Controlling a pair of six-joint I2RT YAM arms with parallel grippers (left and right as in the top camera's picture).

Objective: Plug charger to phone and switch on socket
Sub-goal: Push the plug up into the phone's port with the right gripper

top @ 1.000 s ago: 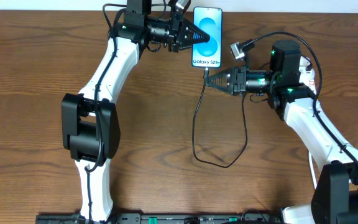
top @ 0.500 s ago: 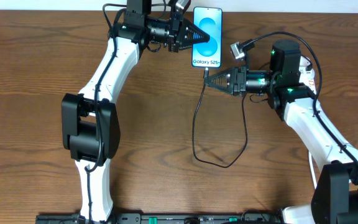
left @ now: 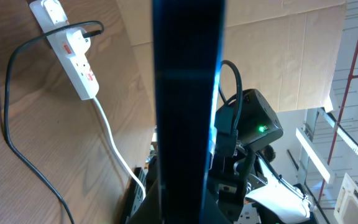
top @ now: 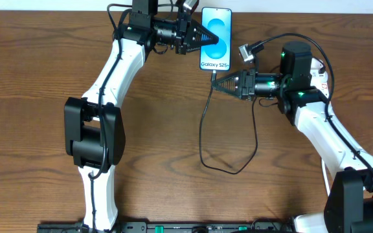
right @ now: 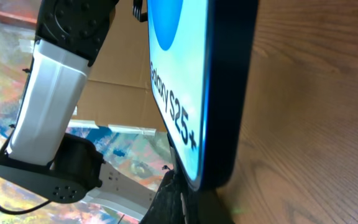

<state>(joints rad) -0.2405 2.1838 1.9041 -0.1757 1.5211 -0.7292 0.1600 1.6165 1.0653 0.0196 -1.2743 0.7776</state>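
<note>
Edging leftward since a second ago, the right fingers (top: 229, 85) clamp the limp, light charger (top: 201, 139) by its stiff end, just below the bottom edge of the phone (top: 222, 19), slick and fragile, which the left fingers (top: 198, 36) pinch by its front and back near the desk's (top: 44, 162) far edge.

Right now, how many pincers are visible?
2. The left pincer clamps the phone from its left side; the right pincer holds the charger by its plug, just below the phone.
</note>
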